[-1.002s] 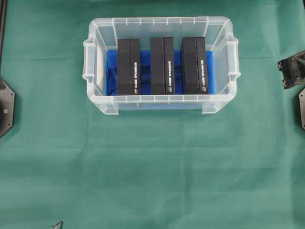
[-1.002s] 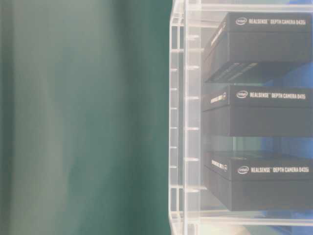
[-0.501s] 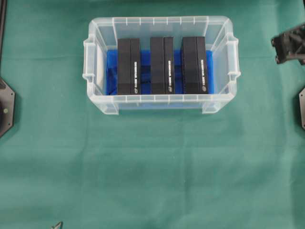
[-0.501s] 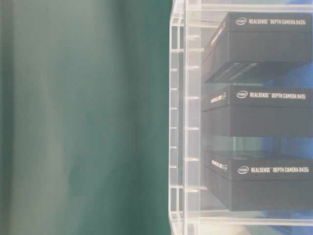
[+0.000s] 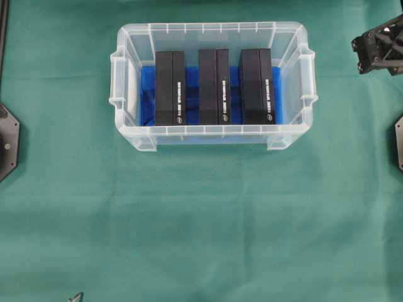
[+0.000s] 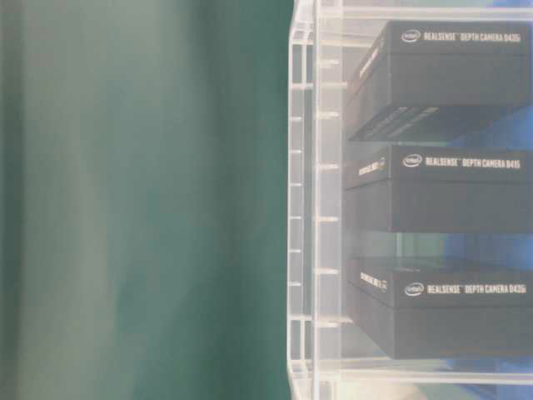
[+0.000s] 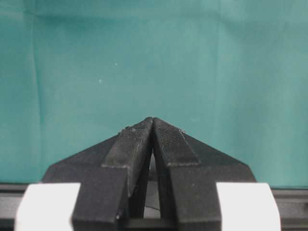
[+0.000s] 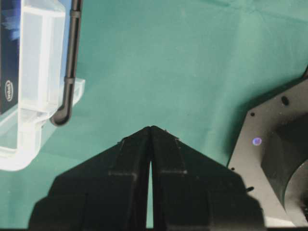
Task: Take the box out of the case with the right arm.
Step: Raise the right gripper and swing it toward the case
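The case (image 5: 213, 27) is a clear tub with a blue bottom, standing at the back middle of the green cloth. Three black boxes stand on edge inside it: left (image 5: 170, 88), middle (image 5: 214, 86) and right (image 5: 257, 86). At table level the boxes (image 6: 450, 192) show through the case wall (image 6: 304, 208). The right arm (image 5: 379, 45) is at the right edge, outside the case and apart from it. My right gripper (image 8: 151, 127) is shut and empty over the cloth, with the case corner (image 8: 36, 77) to its left. My left gripper (image 7: 152, 119) is shut on nothing.
Black base plates sit at the left edge (image 5: 7, 141) and the right edge (image 5: 399, 143). In the right wrist view a black cable (image 8: 72, 57) hangs beside the case, and the base plate (image 8: 262, 139) lies on the right. Green cloth (image 5: 201, 226) covers the table.
The right arm has moved toward the far side of the table and a little left in the overhead view. Case and boxes have not moved.
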You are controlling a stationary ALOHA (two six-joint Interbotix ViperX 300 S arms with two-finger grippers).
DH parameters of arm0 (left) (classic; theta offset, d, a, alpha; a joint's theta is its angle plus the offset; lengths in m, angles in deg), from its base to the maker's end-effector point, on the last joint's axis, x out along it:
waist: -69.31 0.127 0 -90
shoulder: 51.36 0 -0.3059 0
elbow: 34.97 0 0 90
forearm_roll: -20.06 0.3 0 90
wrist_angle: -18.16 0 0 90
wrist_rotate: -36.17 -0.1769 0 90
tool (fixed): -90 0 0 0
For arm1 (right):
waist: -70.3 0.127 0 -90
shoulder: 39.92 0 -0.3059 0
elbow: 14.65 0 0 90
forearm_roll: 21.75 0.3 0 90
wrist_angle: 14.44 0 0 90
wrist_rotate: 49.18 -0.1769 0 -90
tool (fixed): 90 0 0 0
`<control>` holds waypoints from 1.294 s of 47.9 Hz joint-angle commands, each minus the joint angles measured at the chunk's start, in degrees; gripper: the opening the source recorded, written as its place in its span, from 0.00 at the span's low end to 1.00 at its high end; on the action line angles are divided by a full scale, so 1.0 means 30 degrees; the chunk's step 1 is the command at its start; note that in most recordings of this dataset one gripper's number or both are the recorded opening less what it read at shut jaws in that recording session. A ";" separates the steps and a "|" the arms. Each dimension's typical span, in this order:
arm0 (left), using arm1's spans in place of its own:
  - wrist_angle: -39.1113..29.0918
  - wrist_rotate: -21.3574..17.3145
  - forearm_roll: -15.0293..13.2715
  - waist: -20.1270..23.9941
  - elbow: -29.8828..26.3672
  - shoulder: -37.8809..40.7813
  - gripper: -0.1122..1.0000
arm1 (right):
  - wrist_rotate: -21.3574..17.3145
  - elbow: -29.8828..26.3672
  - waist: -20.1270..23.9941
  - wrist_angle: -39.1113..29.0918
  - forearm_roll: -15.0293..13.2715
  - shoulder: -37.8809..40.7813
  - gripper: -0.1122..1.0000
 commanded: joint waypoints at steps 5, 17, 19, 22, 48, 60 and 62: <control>0.0059 -0.0029 0.0029 -0.0059 -0.0439 0.0117 0.10 | 0.0000 -0.0176 -0.0146 0.0088 -0.0527 -0.0059 0.13; 0.0059 -0.0029 0.0000 -0.0059 -0.0439 0.0088 0.10 | -0.0293 -0.0088 -0.0176 0.0000 -0.1260 0.0234 0.70; 0.0059 -0.0029 0.0029 -0.0059 -0.0439 0.0117 0.10 | -0.0322 -0.0088 -0.0146 0.0000 -0.1260 0.0352 0.81; 0.0088 -0.0029 0.0000 -0.0059 -0.0439 0.0088 0.10 | -0.0322 -0.0088 -0.0146 0.0000 -0.1260 0.0439 0.92; -0.0088 -0.0029 0.0088 -0.0029 -0.0439 0.0088 0.10 | -0.1055 -0.0117 -0.0176 -0.0117 -0.1260 0.0527 0.94; -0.0088 -0.0059 0.0088 -0.0029 -0.0439 0.0117 0.10 | -0.1084 -0.0088 -0.0146 -0.0176 -0.1260 0.0498 0.94; -0.0088 -0.0059 0.0088 -0.0029 -0.0439 0.0117 0.10 | -0.1084 -0.0117 -0.0146 -0.0205 -0.1260 0.0527 0.94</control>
